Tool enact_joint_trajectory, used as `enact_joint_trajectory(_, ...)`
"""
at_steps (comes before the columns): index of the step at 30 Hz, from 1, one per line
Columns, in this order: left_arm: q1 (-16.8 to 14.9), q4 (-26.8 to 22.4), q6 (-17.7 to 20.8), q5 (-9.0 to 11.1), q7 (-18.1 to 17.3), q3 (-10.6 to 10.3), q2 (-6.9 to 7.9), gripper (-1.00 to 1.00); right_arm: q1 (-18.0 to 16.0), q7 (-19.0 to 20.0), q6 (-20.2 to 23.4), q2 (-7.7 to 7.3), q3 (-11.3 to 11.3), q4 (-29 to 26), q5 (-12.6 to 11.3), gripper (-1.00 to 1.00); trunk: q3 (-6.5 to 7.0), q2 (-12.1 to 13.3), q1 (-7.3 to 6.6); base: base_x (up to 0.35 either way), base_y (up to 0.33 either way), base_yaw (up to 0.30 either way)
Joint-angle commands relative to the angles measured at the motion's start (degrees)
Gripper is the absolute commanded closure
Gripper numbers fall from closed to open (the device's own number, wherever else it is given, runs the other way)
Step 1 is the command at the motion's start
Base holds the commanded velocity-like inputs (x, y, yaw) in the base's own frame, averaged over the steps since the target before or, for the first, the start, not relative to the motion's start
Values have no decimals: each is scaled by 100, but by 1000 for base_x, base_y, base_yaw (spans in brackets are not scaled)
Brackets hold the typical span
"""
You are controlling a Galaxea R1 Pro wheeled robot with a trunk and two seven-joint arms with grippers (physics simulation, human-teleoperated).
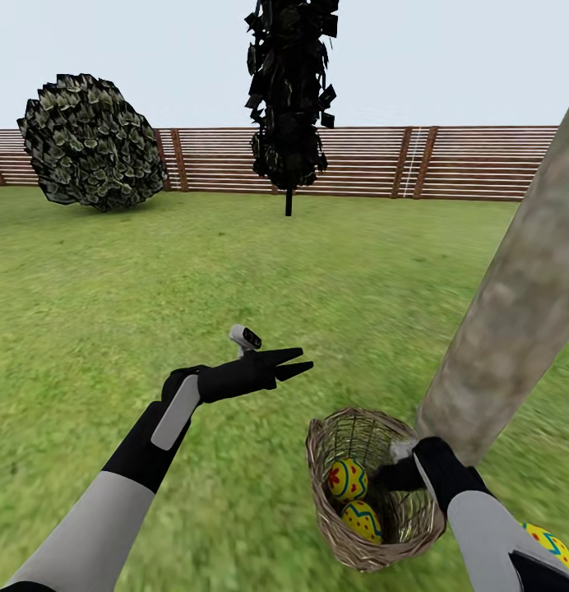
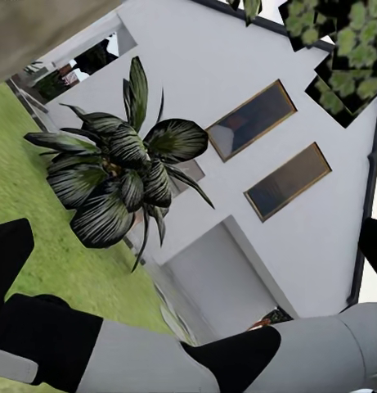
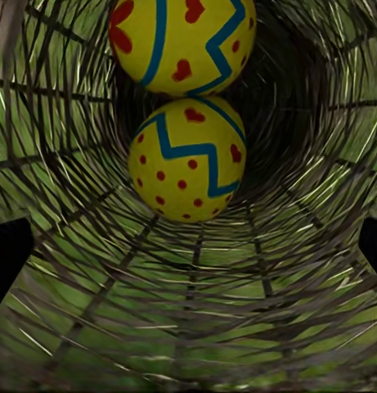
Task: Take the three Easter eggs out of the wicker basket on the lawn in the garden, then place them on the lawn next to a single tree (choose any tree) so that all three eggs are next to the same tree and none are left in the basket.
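Observation:
The wicker basket (image 1: 327, 444) lies on the lawn (image 1: 235, 288) at the foot of the thick pale tree (image 1: 515, 321). Two yellow Easter eggs (image 1: 348, 479) (image 1: 363, 520) rest inside it. In the right wrist view both eggs (image 3: 186, 160) (image 3: 184, 41) sit just ahead, framed by the basket's weave (image 3: 196, 303). My right gripper (image 1: 389, 477) reaches into the basket, open, with its fingertips (image 3: 8, 254) apart and holding nothing. A third egg (image 1: 552, 546) lies on the grass beside my right forearm, near the trunk. My left gripper (image 1: 294, 363) hovers open above the grass, left of the basket.
A round dark-green bush (image 1: 91, 140) and a thin black-leaved tree (image 1: 289, 99) stand far off before the brown slat fence (image 1: 449, 160). The left wrist view looks at a white house (image 2: 237, 98) and a dark palm-like plant (image 2: 123, 180), with my right arm (image 2: 196, 356) crossing it.

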Motion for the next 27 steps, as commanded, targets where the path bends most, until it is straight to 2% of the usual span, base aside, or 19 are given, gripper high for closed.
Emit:
enact_joint_trajectory(1,-4,3,25,12,-12,-2,0,-100,-4,53,169,5,-39,-8,57,-100,-5,-2,-1,0,0,0)
enact_joint_trajectory(4,-4,3,25,9,-14,-2,-5,-100,-4,69,392,6,-39,-7,47,-100,-5,-2,-1,80,0,0)
enact_joint_trajectory(10,-4,3,22,4,-7,0,-9,-100,-4,91,493,7,-43,-5,31,-100,-5,-2,-1,277,0,0)
enact_joint_trajectory(18,-4,7,17,-8,-6,-4,-9,-100,-4,123,634,7,-57,2,5,-100,-5,-2,-1,43,0,0)
enact_joint_trajectory(27,-4,3,17,-5,-6,-12,-15,-100,-4,139,777,-6,-103,10,-72,-100,-167,-363,197,1,0,0)
